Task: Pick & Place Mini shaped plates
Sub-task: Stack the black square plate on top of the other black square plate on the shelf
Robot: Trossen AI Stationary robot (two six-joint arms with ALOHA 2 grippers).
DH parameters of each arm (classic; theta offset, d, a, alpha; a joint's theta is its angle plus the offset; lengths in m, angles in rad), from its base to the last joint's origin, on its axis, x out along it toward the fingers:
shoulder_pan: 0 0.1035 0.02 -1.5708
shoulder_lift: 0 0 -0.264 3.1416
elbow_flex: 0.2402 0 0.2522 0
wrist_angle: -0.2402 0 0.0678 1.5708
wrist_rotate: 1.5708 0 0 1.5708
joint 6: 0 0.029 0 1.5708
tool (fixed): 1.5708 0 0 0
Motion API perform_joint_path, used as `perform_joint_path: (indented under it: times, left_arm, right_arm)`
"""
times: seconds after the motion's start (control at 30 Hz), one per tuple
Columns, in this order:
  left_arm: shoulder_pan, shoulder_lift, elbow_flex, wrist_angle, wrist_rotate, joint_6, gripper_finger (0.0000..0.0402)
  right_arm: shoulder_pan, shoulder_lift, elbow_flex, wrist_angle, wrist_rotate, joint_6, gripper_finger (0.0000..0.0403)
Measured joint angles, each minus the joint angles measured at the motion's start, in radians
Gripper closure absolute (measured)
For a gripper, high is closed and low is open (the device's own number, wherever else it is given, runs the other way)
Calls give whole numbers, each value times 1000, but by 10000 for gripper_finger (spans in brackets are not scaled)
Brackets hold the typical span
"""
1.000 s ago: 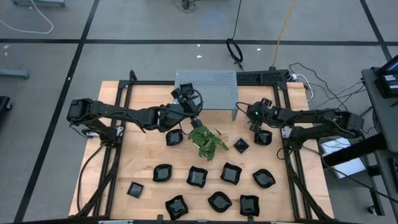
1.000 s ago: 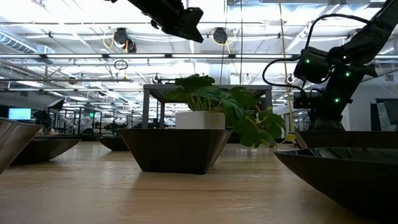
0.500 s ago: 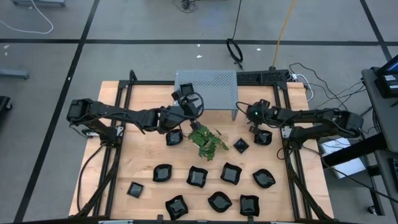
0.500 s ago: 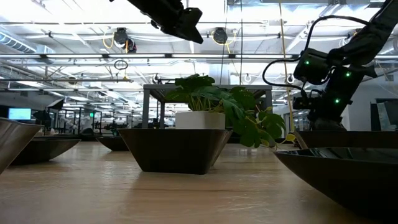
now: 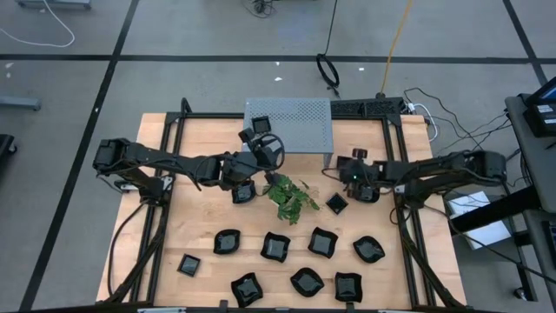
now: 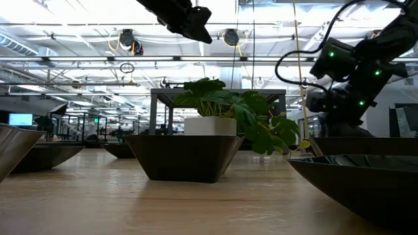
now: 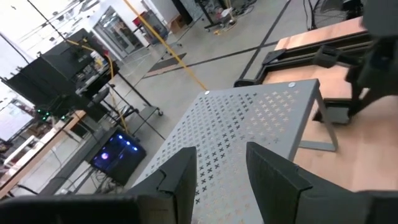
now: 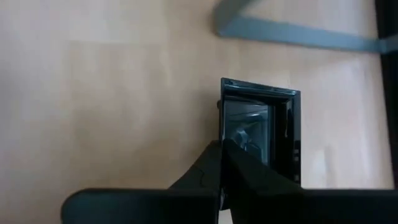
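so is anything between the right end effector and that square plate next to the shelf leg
Nothing visible. The right end effector is already at the square plate, its fingers closed together on the plate's near rim, with only bare wooden table around them.

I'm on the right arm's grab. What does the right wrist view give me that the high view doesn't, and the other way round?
Only the right wrist view: the right jaws closed together on one rim of a square plate, close enough to see the pinch.
Only the high view: the plant, the other plates spread across the front of the table, and the left arm waiting beside the grey shelf.
Both: that square plate, the wooden table, and part of the shelf.
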Motion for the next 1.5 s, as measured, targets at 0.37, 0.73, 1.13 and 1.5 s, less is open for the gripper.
perform_joint_path:
  times: [0.37,0.73,1.13,1.5]
  left_arm:
    - [-8,0,0,0,-5,-8,256]
    - [-33,0,0,0,-5,-4,256]
    - [-33,0,0,0,-5,-14,256]
    - [-33,0,0,-3,-4,-11,256]
  right_arm:
    - [169,-1,116,-44,3,73,402]
    - [228,-2,127,-87,-109,234,403]
    - [242,30,98,-73,-97,259,403]
    - [246,89,89,-58,-101,363,403]
